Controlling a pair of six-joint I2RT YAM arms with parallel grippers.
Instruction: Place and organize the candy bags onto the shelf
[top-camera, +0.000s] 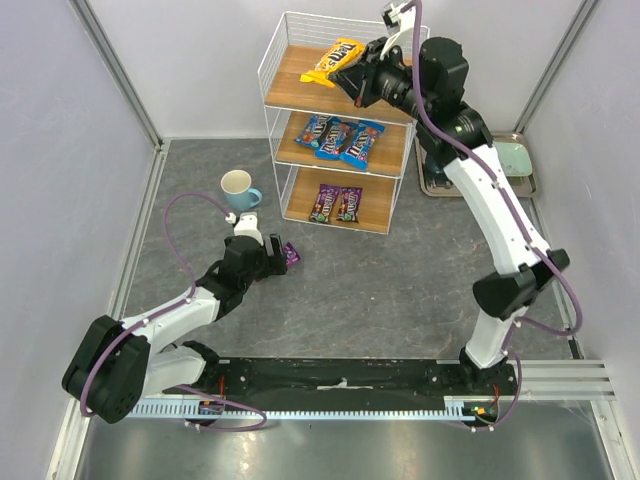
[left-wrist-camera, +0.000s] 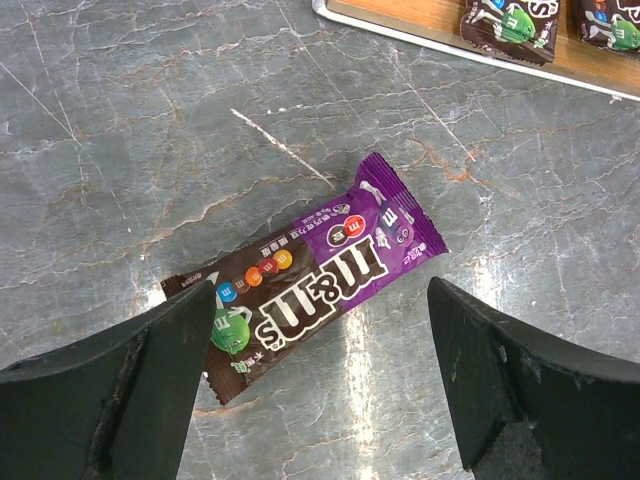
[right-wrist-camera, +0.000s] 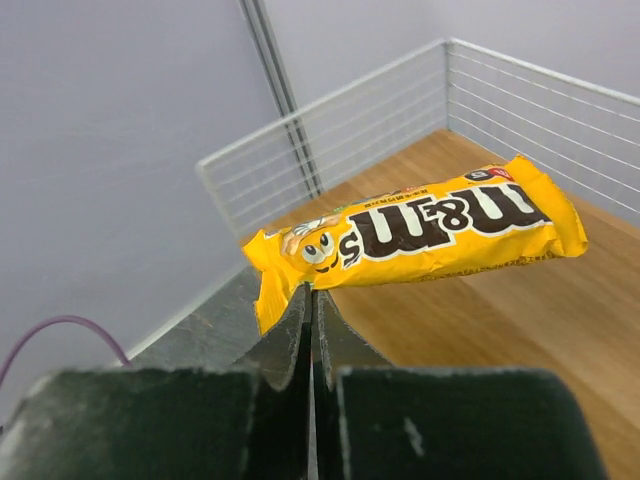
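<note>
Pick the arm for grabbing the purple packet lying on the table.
Left. The left gripper is open right over the purple packet, a finger on each side. The right gripper is shut on the yellow packet above the top board of the shelf, far from it.

Bright, even light; sharp frames, faint glare.

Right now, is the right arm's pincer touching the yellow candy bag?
Touching. In the right wrist view, the right pincer is closed tight on the lower edge of the yellow candy bag, with no gap between them.
</note>
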